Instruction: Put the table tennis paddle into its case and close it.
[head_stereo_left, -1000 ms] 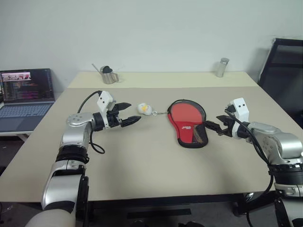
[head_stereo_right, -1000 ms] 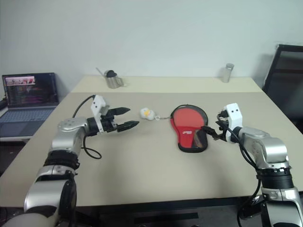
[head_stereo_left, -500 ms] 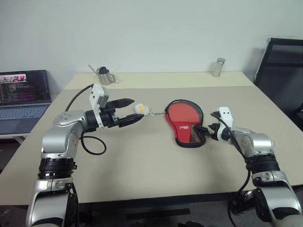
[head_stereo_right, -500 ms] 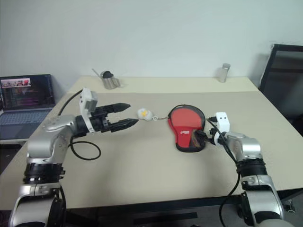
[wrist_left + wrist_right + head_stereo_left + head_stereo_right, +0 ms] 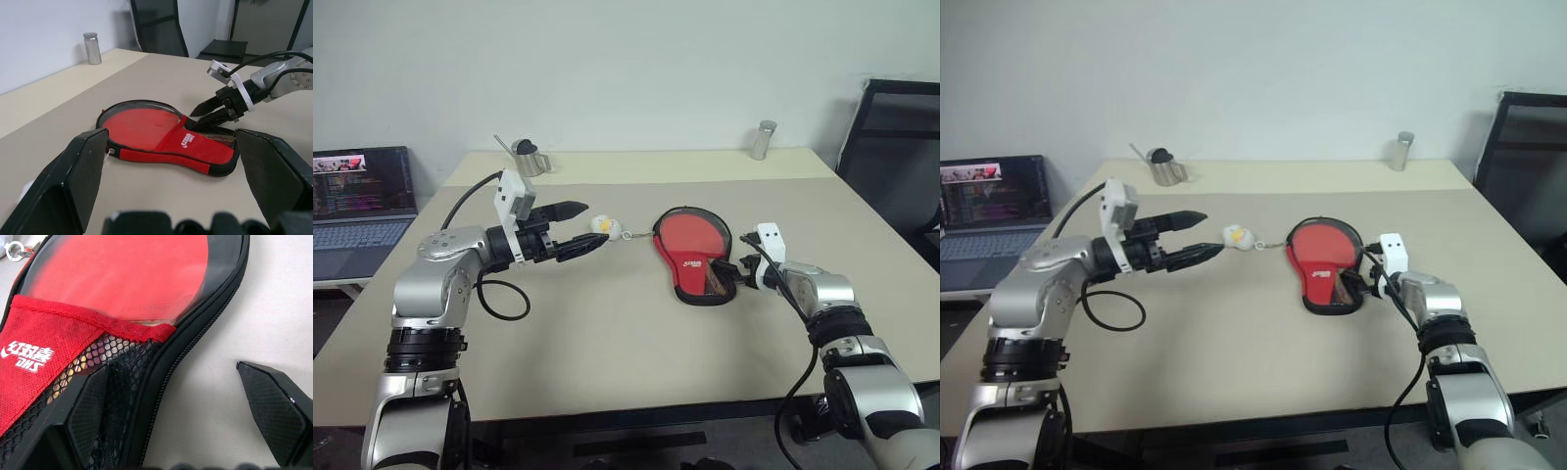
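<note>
from the head view, the case (image 5: 698, 257) lay mid-tabletop toward the right edge, the table tennis paddle (image 5: 695, 235) showing inside it. the left gripper (image 5: 579, 228) hovered spread and empty. the left wrist view showed the right gripper (image 5: 211, 112) at the case's handle end. its own wrist view showed fingers (image 5: 275, 407) parted, one resting on the mesh, gripping nothing. closing looked next; that calls for finding the zip pull.

Both head views look down across the table (image 5: 607, 333); each wrist view looks low, near the case (image 5: 161, 357).
</note>
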{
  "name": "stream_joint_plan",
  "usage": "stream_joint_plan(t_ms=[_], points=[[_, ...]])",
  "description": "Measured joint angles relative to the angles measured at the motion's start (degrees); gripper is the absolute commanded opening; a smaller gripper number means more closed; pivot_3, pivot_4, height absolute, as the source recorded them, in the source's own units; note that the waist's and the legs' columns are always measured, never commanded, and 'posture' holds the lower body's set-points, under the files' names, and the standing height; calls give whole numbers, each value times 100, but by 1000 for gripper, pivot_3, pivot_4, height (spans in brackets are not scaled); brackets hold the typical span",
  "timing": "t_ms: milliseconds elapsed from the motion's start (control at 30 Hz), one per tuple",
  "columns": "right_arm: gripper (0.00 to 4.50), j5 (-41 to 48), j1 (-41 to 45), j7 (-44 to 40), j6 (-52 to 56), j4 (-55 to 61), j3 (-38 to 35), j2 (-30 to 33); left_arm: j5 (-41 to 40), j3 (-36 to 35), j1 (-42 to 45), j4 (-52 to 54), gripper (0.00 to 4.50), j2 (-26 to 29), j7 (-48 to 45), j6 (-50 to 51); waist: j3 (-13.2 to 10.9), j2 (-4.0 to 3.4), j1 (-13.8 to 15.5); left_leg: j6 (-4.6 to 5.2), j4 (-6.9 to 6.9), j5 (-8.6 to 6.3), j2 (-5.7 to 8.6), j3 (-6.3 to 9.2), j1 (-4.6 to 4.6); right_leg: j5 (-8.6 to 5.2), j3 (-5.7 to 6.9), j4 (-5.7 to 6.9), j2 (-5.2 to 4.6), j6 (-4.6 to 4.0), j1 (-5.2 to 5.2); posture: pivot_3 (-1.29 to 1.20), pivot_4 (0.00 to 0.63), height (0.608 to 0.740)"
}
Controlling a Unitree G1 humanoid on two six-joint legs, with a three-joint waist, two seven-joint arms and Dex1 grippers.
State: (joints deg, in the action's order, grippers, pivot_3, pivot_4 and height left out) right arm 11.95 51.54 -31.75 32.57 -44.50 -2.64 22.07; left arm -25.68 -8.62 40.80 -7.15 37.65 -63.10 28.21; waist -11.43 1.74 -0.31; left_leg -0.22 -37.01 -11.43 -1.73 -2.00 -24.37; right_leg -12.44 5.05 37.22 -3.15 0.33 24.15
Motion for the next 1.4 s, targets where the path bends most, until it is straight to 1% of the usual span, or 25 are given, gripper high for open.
stream_joint_plan(t_ms=[67, 200, 300, 367, 400, 500, 633, 833, 1067, 1167, 1267, 1400], points=[[3314, -50, 16, -91, -43, -36, 39, -53, 0, 32, 0, 2, 4500, 3, -2, -6, 0, 0, -5, 0, 1, 0, -1, 0, 3, 0, -3, 2, 2, 0, 0, 0, 150, 740], [1866, -109, 50, -248, -73, -39, 135, -135, 0, 47, 0, 3, 4500, 7, -3, -15, 1, 0, -20, 0, 2, 0, -2, -1, 10, 0, -11, 5, 3, -1, 0, 0, 150, 740], [874, -177, 70, -315, -77, -40, 175, -197, 0, 48, 0, 4, 4500, 10, -3, -19, 2, 1, -23, 0, 4, 0, -2, -9, 26, 0, -21, 8, 3, 0, -8, 0, 150, 740], [256, -189, 75, -317, -80, -58, 179, -231, 0, 49, -5, 4, 4500, 18, -5, -28, 2, 1, -23, 0, 5, 0, -3, -17, 36, 0, -47, 14, 4, -1, -9, 0, 150, 740], [24, -200, 83, -314, -85, -69, 178, -240, 1, 50, -14, 6, 4500, 25, -5, -33, 2, 2, -23, 0, 6, 0, -3, -24, 42, 0, -56, 18, 4, -1, -9, 0, 150, 740], [24, -241, 96, -304, -91, -71, 176, -280, -5, 50, -108, 36, 4500, 68, -33, -41, 3, 2, -31, 0, 9, -1, -4, -40, 52, -1, -74, 26, 4, -1, -7, 0, 150, 740], [24, -284, 67, -305, 9, 157, 209, -357, -83, 53, -360, 88, 4500, 336, -290, 35, 3, 3, -96, 0, 12, -1, -8, -50, 51, -2, -85, 35, 5, -1, 4, 0, 150, 740], [24, -208, -211, -355, 834, 1264, 382, -520, -93, 53, -504, 82, 4500, 788, -649, 26, 2, 2, -161, 0, 16, -1, -17, -72, 51, -2, -104, 44, 5, -1, 21, 0, 150, 740], [24, 45, -334, -312, 1578, 2262, 456, -971, -125, 55, -832, 130, 4500, 872, -844, 42, 2, 1, -158, -1, 16, -1, -19, -84, 49, -2, -113, 49, 4, -1, 30, 0, 150, 740], [24, 106, -427, -204, 1821, 2618, 459, -1095, -202, 54, -1076, 354, 4500, 908, -896, 131, 2, 1, -146, -1, 17, -2, -17, -84, 47, -3, -113, 46, 1, -1, 30, 0, 150, 740], [24, 177, -674, -28, 2105, 2983, 448, -1203, -245, 54, -1341, 580, 4500, 984, -907, 157, 2, 2, -139, -2, 18, -3, -18, -84, 46, -3, -114, 44, 0, -1, 31, 0, 150, 740], [24, 355, -1249, 323, 2758, 3813, 406, -1385, -291, 52, -1732, 810, 4500, 1103, -939, 208, 2, 2, -138, -5, 22, -5, -21, -85, 42, -4, -114, 44, 0, -2, 40, 0, 150, 740]])
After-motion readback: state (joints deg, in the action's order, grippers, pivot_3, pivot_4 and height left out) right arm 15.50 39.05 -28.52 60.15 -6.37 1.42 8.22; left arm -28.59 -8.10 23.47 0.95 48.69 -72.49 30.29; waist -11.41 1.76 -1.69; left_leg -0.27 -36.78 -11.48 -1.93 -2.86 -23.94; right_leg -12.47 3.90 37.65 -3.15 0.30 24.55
